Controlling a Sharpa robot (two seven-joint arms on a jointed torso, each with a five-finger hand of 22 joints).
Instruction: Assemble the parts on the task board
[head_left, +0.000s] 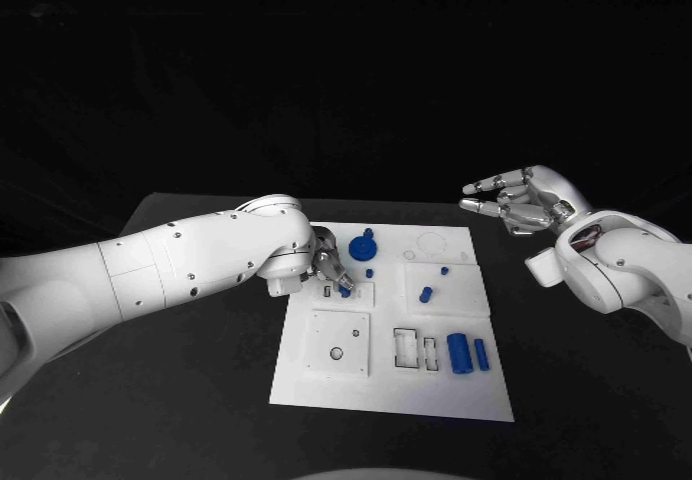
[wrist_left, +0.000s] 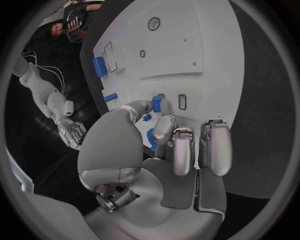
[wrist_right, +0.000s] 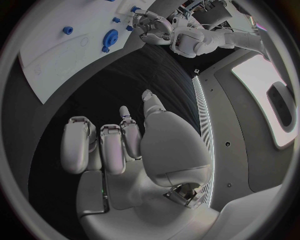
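Two hands noted: my left hand (head_left: 326, 268) pinches a small blue part (wrist_left: 157, 105) over the task board's (head_left: 433, 395) far-left area; my right hand (head_left: 516, 201) hovers empty, fingers apart, beyond the far-right corner.

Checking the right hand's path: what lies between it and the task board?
In the head view, only bare black table separates the raised right hand from the task board.

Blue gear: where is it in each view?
Head view: blue gear near the board's far edge, beside the left robot hand.
Left wrist view: can't tell; fingers cover that area.
Right wrist view: gear on the board, near that same hand.
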